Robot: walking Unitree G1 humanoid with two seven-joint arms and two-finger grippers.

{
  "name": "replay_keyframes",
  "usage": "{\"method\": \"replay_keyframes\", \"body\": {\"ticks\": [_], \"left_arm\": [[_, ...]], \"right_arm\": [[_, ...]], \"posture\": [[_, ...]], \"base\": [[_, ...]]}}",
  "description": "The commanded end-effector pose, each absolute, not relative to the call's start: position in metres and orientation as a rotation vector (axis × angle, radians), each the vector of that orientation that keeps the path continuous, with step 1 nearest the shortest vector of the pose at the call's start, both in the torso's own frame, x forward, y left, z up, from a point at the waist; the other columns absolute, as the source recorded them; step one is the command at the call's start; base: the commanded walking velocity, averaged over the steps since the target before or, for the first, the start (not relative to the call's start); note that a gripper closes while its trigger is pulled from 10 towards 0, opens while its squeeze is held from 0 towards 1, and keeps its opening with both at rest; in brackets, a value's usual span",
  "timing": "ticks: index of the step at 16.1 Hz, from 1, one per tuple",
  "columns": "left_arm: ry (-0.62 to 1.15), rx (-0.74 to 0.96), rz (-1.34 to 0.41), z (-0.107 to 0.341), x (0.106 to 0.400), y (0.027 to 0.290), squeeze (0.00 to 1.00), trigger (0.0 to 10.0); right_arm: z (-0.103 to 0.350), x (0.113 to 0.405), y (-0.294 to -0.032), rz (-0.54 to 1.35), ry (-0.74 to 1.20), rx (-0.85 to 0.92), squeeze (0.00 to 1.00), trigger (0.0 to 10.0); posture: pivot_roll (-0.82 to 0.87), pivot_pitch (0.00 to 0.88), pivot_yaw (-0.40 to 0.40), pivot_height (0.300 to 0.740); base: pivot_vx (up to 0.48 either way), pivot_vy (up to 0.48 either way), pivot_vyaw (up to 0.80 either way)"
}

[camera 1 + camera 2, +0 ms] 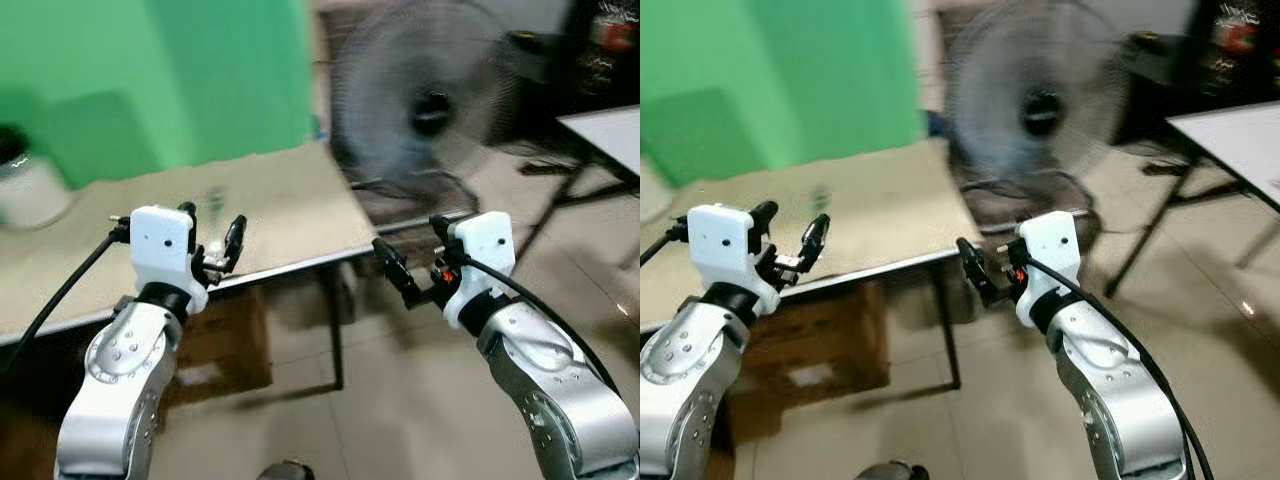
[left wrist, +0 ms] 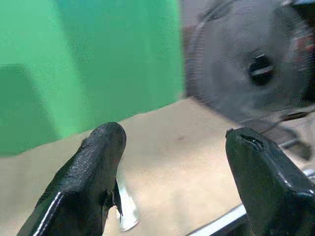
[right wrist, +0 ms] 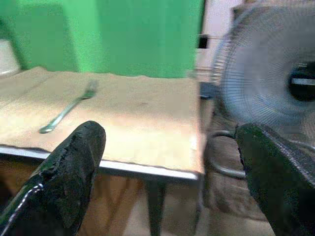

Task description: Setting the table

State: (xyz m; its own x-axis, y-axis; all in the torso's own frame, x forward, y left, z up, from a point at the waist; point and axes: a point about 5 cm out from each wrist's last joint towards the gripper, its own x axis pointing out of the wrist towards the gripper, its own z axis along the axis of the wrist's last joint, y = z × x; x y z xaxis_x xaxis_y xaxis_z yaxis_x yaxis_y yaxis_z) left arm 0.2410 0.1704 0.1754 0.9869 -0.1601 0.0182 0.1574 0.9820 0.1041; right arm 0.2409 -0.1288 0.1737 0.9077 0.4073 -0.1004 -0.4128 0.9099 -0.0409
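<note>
A metal fork [image 3: 69,110] lies on the beige-covered table [image 1: 290,200], blurred in the head views, its handle end toward the front edge. My left gripper [image 1: 212,228] hovers open over the table's front edge, close to the fork's handle [image 2: 127,211], with nothing between its fingers. My right gripper [image 1: 406,232] is open and empty too, held off the table's right end over the floor, pointing back toward the table [image 3: 147,118].
A large standing fan [image 1: 430,105] is just beyond the table's right end. A white container [image 1: 30,185] sits at the table's far left. A brown box [image 1: 225,340] is under the table. Another table [image 1: 610,130] stands at the right. A green wall is behind.
</note>
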Motion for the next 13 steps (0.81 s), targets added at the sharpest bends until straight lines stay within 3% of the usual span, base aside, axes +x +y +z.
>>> {"method": "replay_keyframes", "body": {"ticks": [1,13], "left_arm": [[-0.027,0.114,-0.168,0.176,0.239,0.17,0.19,10.0],[-0.008,0.155,-0.161,0.176,0.234,0.176,0.2,10.0]], "right_arm": [[0.176,0.243,-0.13,0.427,0.071,-0.063,1.0,10.0],[0.174,0.26,-0.122,0.52,0.079,-0.046,1.0,10.0]], "posture": [[0.01,0.0,0.072,0.74],[0.04,0.0,0.066,0.74]], "base": [[0.296,0.0,0.8],[0.303,0.0,0.8]]}}
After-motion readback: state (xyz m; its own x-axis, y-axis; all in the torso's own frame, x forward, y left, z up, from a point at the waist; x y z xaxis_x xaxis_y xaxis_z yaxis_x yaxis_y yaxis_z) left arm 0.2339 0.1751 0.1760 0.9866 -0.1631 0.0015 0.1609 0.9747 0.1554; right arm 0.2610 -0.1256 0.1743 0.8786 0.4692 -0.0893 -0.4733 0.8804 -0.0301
